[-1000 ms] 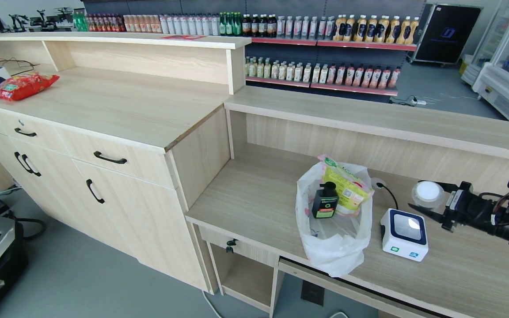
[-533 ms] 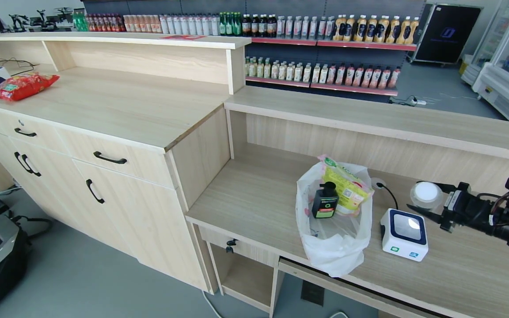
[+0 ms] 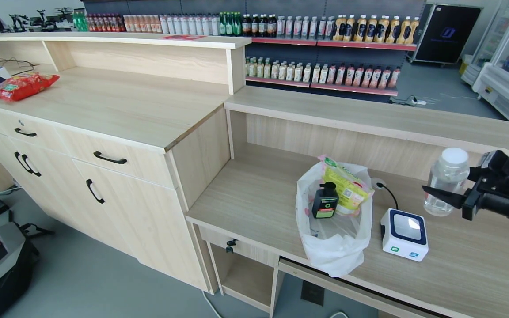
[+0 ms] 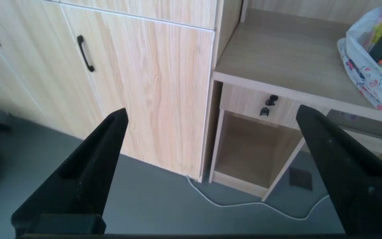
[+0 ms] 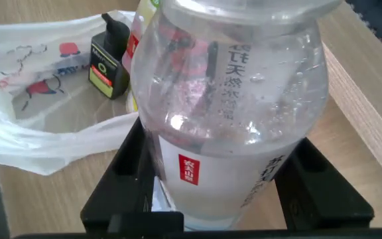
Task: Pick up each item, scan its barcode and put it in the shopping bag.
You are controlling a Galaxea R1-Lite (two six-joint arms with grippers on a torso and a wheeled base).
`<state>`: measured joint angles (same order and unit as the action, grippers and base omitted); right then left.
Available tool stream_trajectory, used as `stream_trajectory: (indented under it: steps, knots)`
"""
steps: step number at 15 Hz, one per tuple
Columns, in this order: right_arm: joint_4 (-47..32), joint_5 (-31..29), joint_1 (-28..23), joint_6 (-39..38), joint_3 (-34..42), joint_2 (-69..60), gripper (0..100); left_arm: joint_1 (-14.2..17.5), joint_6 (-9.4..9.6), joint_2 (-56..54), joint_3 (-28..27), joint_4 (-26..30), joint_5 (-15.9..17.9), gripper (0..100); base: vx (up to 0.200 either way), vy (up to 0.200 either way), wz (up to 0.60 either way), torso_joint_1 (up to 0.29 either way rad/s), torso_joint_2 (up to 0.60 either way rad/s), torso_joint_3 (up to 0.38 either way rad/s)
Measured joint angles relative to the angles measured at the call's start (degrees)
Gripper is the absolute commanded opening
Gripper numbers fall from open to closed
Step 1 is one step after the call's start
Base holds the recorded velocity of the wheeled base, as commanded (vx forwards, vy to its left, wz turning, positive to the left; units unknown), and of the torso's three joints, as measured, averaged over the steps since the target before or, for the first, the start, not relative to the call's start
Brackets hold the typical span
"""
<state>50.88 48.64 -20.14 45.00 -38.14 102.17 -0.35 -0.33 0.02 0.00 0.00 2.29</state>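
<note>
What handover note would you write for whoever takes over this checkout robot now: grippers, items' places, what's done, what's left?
Left gripper: open, empty, low beside the wooden cabinet.
Right gripper: shut on the clear plastic water bottle with white cap, upright, to the right of the white box scanner with dark window.
Done: dark pump bottle with green label and yellow-green packet sit in the white plastic shopping bag.
To do: scan the water bottle, bag it. Red snack packet on the far upper counter probably follows.

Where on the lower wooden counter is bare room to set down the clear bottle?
The light wooden lower counter is bare left of the white plastic shopping bag, and right of the white box-shaped scanner. Between bag and scanner it is crowded.
</note>
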Motion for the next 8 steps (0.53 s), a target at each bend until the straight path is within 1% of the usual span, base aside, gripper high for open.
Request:
stream_trajectory:
  steps: [2, 3, 4, 6, 8]
  knots:
    - [-12.9, -8.2, 0.4, -10.3, 0.0, -10.1, 0, 0.0, 0.00, 0.0, 0.0, 0.0, 0.0, 100, 0.000, 0.000, 0.00, 0.000, 0.00, 0.000]
    - [-18.7, -12.5, 0.8, -13.7, 0.5, -14.5, 0, 0.0, 0.00, 0.0, 0.0, 0.0, 0.0, 100, 0.000, 0.000, 0.00, 0.000, 0.00, 0.000]
    - [-23.0, -16.7, 1.2, -15.5, 1.5, -19.1, 0, 0.0, 0.01, 0.0, 0.0, 0.0, 0.0, 100, 0.000, 0.000, 0.00, 0.000, 0.00, 0.000]
    - [-27.4, -21.7, 2.7, -21.1, 5.2, -26.0, 0, 0.0, 0.00, 0.0, 0.0, 0.0, 0.0, 100, 0.000, 0.000, 0.60, 0.002, 0.00, 0.002]
    - [-27.6, -27.2, 6.0, -24.8, 6.6, -29.7, 0, 0.0, 0.00, 0.0, 0.0, 0.0, 0.0, 100, 0.000, 0.000, 0.60, -0.129, 0.28, 0.171]
